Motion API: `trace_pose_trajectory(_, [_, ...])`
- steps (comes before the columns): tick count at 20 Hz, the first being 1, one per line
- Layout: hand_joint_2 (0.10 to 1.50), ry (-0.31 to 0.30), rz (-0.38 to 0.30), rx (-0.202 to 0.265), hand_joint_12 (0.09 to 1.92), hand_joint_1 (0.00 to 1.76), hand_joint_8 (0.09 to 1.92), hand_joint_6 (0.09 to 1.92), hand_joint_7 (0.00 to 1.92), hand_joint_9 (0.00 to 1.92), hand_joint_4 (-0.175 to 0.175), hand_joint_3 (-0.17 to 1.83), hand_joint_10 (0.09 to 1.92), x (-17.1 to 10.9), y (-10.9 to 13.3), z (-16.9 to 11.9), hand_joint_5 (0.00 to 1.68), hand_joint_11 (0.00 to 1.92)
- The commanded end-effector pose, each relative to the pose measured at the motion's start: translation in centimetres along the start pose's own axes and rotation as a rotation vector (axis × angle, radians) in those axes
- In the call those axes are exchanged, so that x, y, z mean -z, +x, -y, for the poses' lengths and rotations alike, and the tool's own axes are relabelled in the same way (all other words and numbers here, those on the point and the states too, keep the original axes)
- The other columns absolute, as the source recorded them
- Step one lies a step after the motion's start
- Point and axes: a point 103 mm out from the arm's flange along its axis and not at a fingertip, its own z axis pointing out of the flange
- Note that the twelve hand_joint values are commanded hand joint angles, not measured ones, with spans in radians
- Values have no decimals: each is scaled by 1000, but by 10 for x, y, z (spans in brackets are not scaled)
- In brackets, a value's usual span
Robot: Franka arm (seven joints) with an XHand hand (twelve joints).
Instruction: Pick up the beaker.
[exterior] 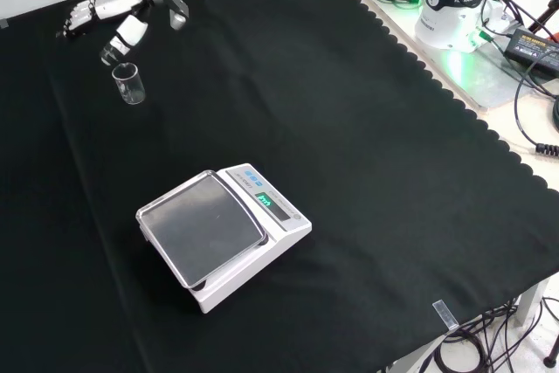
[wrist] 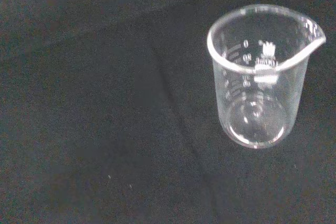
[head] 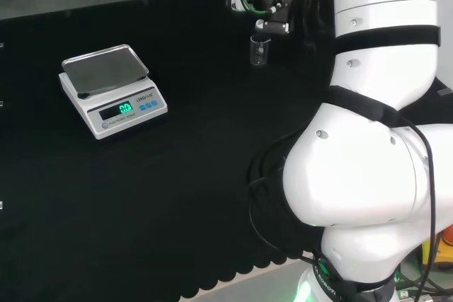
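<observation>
A small clear glass beaker (head: 260,50) stands upright and empty on the black cloth. In the front view the beaker (exterior: 129,84) is at the upper left, and the hand (exterior: 120,3) hovers just beyond it, apart from the glass. The hand (head: 273,3) in the head view sits above and slightly right of the beaker. Its fingers (exterior: 128,34) look relaxed and spread, with nothing between them. The wrist view has the beaker (wrist: 260,77) close by, its spout and printed scale visible, with bare cloth around it.
A white digital scale (head: 113,90) with a steel pan stands well to the left in the head view; in the front view this scale (exterior: 223,233) is near the middle. Cables and the arm's base (exterior: 454,6) lie past the cloth's scalloped edge.
</observation>
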Motion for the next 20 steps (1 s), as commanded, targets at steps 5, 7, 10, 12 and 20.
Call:
trace_pose_trajectory(5, [1037,93,17,-50,1455,157,675,87,0,0,-81,122,622,-37,-22,-19,237,0])
trace_pose_trajectory(7, [1036,99,13,-54,1455,157,675,87,0,0,-81,122,623,-40,-29,-23,237,0])
trace_pose_trajectory(10, [1036,112,7,-67,1456,158,675,87,0,0,-81,121,623,-47,-38,-27,236,0])
trace_pose_trajectory(12, [1035,121,2,-70,1456,158,676,87,0,0,-81,121,624,-51,-44,-27,236,0])
trace_pose_trajectory(20, [1033,160,25,-78,1460,158,675,87,0,0,-82,119,625,-69,-44,-21,235,0])
